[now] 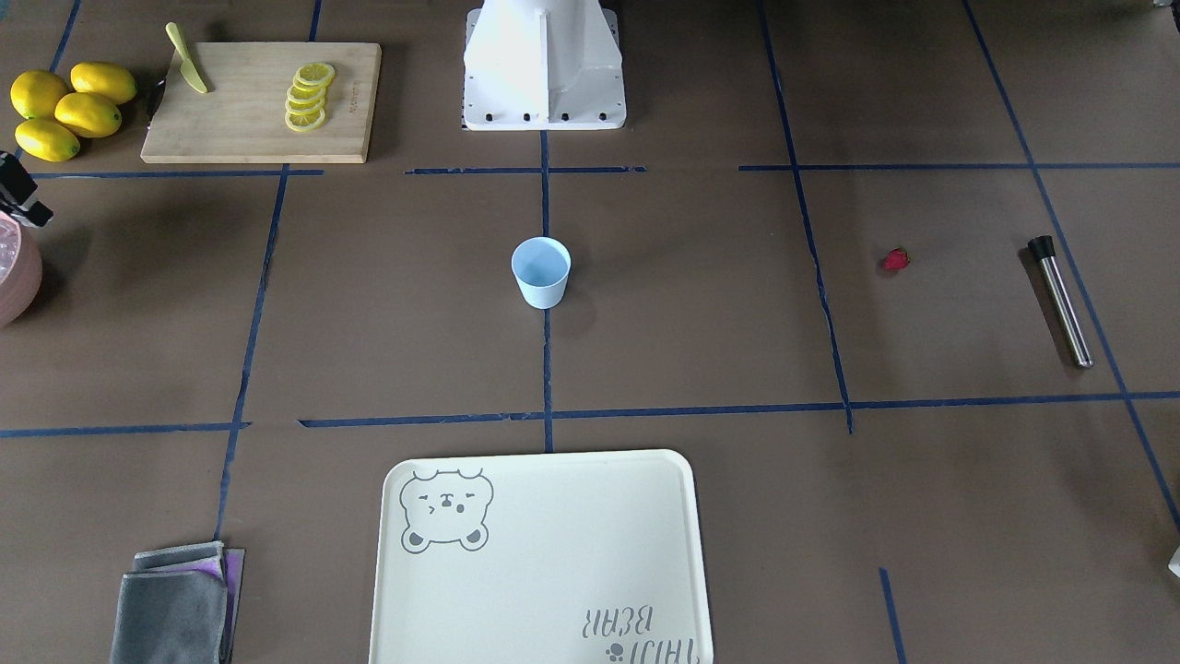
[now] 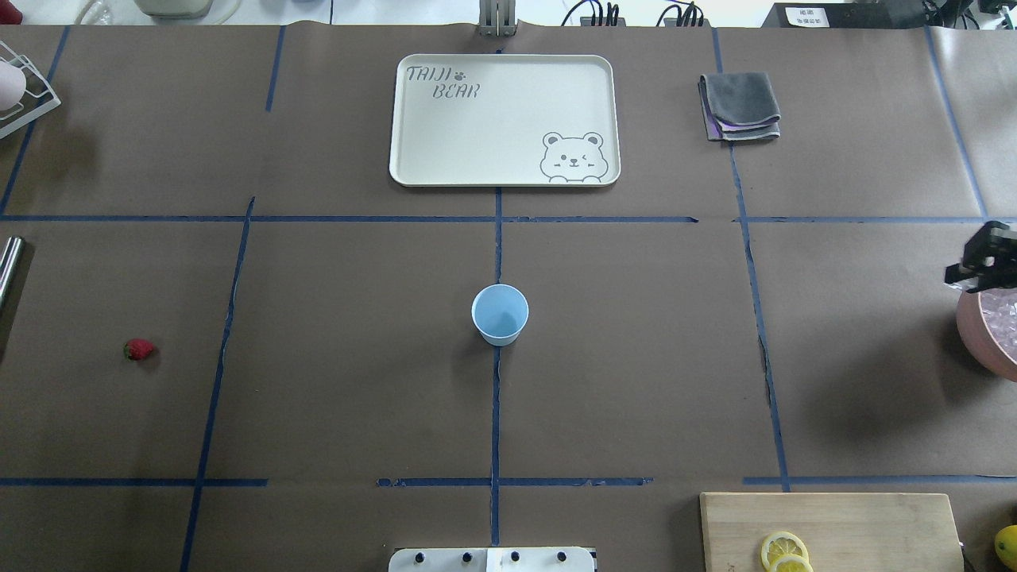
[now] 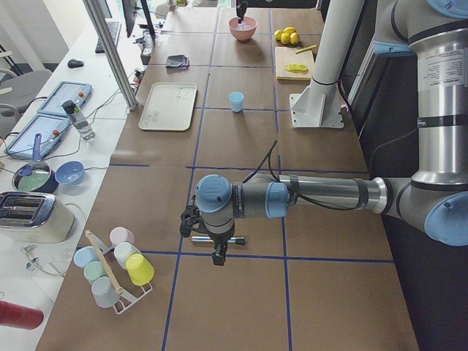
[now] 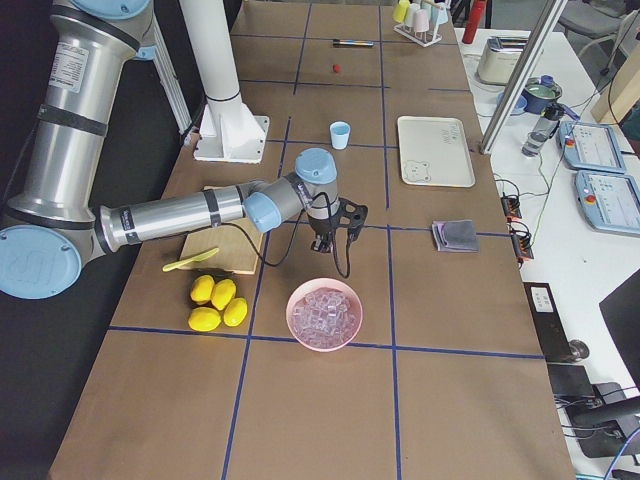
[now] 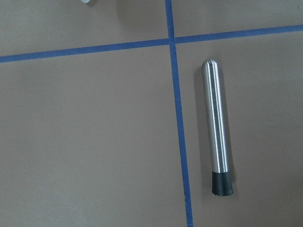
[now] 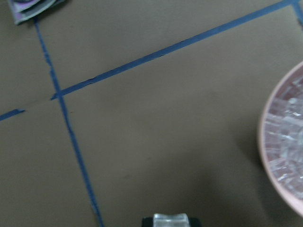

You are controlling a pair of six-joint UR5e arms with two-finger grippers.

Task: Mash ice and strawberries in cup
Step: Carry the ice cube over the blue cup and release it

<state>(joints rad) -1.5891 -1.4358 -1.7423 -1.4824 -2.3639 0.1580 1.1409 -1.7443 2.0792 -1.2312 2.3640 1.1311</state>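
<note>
Cup point(image 2: 500, 314) at table centre. Tray point(image 2: 413, 159) behind it at the operators' edge, cloth point(image 2: 740, 106) beside the tray toward the right end. Bowl point(image 2: 973, 334) at the right end, ice point(image 2: 1003, 318) in it. Cutting board point(image 2: 874, 524) in the robot-side right corner; lemon slices point(image 2: 783, 550) and knife point(image 1: 188, 65) on it, lemons point(image 1: 85, 112) just beside. Strawberry point(image 2: 138, 349) near the left end, muddler point(image 1: 1060, 300) outboard of it.

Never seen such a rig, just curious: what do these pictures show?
Two robot arms stand at a brown table. Four pictures come from fixed cameras: across the table, behind the robot, and each table end; two from wrist cameras. Mid-table stands a small pale-blue plastic cup. A red strawberry and a steel rod with a black tip lie apart; the left gripper hovers above the rod. The right gripper, beside a pink bowl of ice, seems to hold a clear ice cube. Lemons, a cream tray and a grey cloth lie aside.
</note>
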